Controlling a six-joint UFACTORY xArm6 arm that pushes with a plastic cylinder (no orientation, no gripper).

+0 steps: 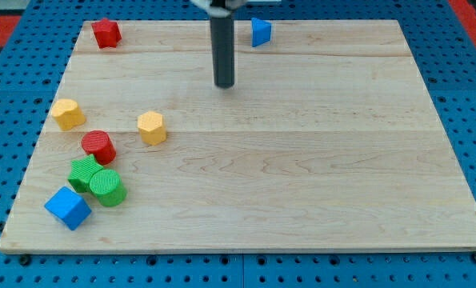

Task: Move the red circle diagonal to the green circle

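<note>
The red circle [99, 146] lies at the view's left on the wooden board [302, 160]. The green circle [107, 186] lies just below and slightly right of it, touching a second green block [84, 173] on its left. That green block sits between the two circles and touches the red circle's lower edge. My tip [224, 84] is at the view's top middle, far up and right of the red circle, touching no block.
A yellow hexagon [151, 127] lies right of the red circle, another yellow block [67, 114] up left. A blue cube [67, 208] sits at bottom left. A red block [106, 33] and a blue block [260, 31] sit along the top edge.
</note>
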